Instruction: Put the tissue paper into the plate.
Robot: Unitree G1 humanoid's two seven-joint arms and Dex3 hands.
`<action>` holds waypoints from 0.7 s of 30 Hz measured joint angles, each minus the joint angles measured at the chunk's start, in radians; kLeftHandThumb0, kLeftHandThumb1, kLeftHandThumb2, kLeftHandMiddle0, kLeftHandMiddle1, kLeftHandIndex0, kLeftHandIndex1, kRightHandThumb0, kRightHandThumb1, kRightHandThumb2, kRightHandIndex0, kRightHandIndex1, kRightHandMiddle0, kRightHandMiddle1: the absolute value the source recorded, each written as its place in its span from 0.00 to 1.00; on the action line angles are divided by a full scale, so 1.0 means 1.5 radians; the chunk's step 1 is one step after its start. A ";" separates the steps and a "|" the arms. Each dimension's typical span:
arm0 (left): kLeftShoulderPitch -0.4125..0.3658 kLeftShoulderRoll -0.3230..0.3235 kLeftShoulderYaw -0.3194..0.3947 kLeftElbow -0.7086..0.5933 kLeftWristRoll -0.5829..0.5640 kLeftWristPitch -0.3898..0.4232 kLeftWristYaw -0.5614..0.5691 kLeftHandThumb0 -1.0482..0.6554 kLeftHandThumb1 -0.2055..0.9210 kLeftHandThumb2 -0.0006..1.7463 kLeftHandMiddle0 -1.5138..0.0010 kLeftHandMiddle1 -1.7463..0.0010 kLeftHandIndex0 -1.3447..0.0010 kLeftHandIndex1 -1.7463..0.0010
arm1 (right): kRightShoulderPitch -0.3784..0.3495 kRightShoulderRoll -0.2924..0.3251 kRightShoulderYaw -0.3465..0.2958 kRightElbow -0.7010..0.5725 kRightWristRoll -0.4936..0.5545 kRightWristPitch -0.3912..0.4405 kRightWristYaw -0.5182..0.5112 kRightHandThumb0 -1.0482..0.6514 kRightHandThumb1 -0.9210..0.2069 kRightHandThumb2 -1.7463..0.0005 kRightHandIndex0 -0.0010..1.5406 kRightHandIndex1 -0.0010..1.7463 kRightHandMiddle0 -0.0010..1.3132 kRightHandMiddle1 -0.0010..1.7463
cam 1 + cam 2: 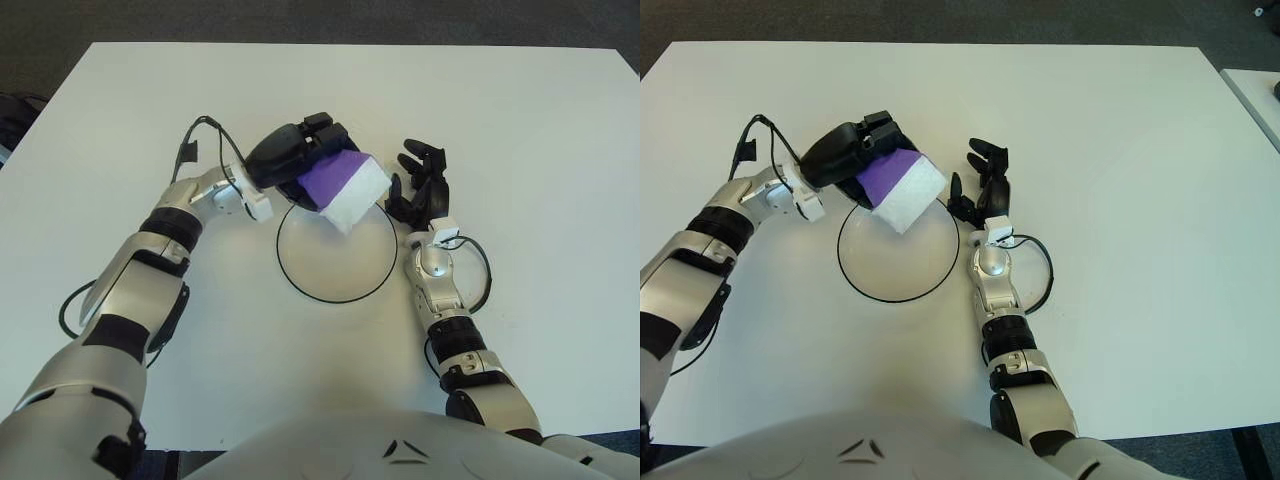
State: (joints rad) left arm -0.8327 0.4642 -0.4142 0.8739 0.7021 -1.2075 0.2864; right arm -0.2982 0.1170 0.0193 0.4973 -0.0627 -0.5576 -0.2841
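Our left hand (290,160) clamps the tissue paper (345,185) over the plate (300,280) rim's far edge, tilted for release; our right hand (420,190), fingers spread, shows beside the plate.

My left hand (295,160) holds the purple and white tissue pack (345,187) above the far rim of the white plate (337,262). The near part of the plate is bare, so there is room to go down. My right hand (420,190) shows just beside the plate's right rim, fingers spread, and it blocks that side. The white table (520,130) is free on the far side.
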 measured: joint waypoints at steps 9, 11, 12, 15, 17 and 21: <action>0.025 0.013 0.003 -0.040 0.049 0.004 0.032 0.36 0.54 0.69 0.29 0.00 0.60 0.00 | -0.003 0.000 -0.004 0.005 -0.002 -0.001 -0.006 0.41 0.24 0.49 0.22 0.47 0.01 0.65; 0.027 0.013 0.002 -0.041 0.055 0.004 0.038 0.36 0.54 0.69 0.29 0.00 0.60 0.00 | -0.003 0.000 -0.005 0.005 -0.002 -0.001 -0.007 0.41 0.24 0.50 0.22 0.47 0.01 0.65; 0.027 0.013 0.002 -0.041 0.056 0.004 0.038 0.36 0.54 0.69 0.29 0.00 0.60 0.00 | -0.003 0.000 -0.005 0.006 -0.002 -0.001 -0.007 0.41 0.24 0.50 0.21 0.47 0.01 0.65; 0.027 0.015 0.000 -0.041 0.058 0.002 0.035 0.36 0.54 0.69 0.29 0.00 0.60 0.00 | -0.004 0.000 -0.005 0.006 -0.002 -0.001 -0.007 0.40 0.24 0.50 0.22 0.47 0.01 0.64; 0.027 0.016 -0.002 -0.040 0.058 -0.003 0.031 0.36 0.54 0.69 0.29 0.00 0.60 0.00 | -0.004 0.000 -0.005 0.007 -0.002 -0.001 -0.007 0.40 0.24 0.50 0.22 0.47 0.01 0.64; 0.031 0.022 -0.006 -0.045 0.051 -0.012 0.016 0.36 0.54 0.69 0.30 0.00 0.60 0.00 | -0.005 0.000 -0.005 0.007 -0.002 -0.002 -0.006 0.40 0.24 0.50 0.22 0.47 0.01 0.64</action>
State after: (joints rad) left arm -0.7858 0.4967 -0.4227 0.8071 0.7786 -1.2258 0.3106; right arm -0.3051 0.1175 0.0117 0.5083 -0.0656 -0.5601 -0.2936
